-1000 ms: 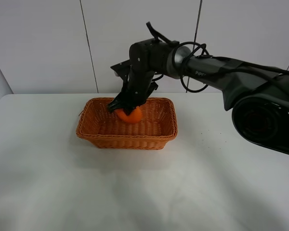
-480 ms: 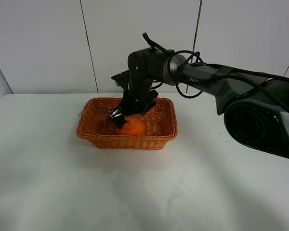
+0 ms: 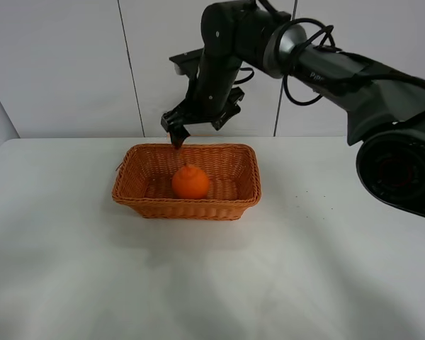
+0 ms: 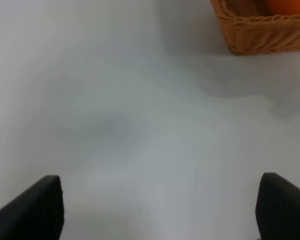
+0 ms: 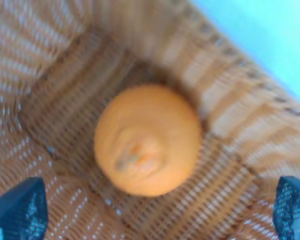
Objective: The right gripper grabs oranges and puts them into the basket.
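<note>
The orange (image 3: pixel 190 182) lies inside the wicker basket (image 3: pixel 150 206), near its middle, stem neck up. My right gripper (image 3: pixel 176 134) hangs open and empty above the basket's far rim, apart from the fruit. In the right wrist view the orange (image 5: pixel 147 140) rests on the woven floor of the basket (image 5: pixel 55 85) straight below the right gripper (image 5: pixel 155 212), whose fingertips (image 5: pixel 20 212) stand wide apart. My left gripper (image 4: pixel 160 205) is open and empty over bare table; the basket's corner (image 4: pixel 260 35) and a sliver of the orange (image 4: pixel 290 5) show at the edge of its view.
The white table (image 3: pixel 212 283) spreads around the basket. A white panelled wall (image 3: pixel 64 64) rises behind it. The right arm reaches in from the right. The left arm does not show in the exterior view.
My right gripper let go of the orange in the basket and rose up and back above the far rim. The orange stays in the basket.
</note>
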{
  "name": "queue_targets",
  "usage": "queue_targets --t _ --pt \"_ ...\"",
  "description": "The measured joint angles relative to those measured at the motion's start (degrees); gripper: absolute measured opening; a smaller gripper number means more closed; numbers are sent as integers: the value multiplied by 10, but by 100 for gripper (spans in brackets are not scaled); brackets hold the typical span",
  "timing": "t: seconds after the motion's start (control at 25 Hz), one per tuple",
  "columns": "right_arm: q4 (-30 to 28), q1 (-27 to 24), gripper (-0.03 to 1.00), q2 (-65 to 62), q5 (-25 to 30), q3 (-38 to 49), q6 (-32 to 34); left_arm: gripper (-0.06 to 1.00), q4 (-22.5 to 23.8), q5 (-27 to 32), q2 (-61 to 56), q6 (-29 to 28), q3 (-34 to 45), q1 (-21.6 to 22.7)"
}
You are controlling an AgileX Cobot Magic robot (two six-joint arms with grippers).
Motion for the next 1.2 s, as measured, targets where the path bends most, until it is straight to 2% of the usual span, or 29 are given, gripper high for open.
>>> queue_targets --t 0.24,0.64,0.84,0.96,1.2 --pt "-2 -58 69 -11 6 -2 4 88 0 0 0 0 0 0" --pt "-7 -251 69 -11 6 -2 4 88 0 0 0 0 0 0" --pt "-12 -323 69 -14 6 8 4 88 0 0 0 0 0 0" --pt "-12 -344 69 -25 7 30 4 88 0 0 0 0 0 0" --pt "-1 -349 69 -76 7 78 4 88 0 0 0 0 0 0"
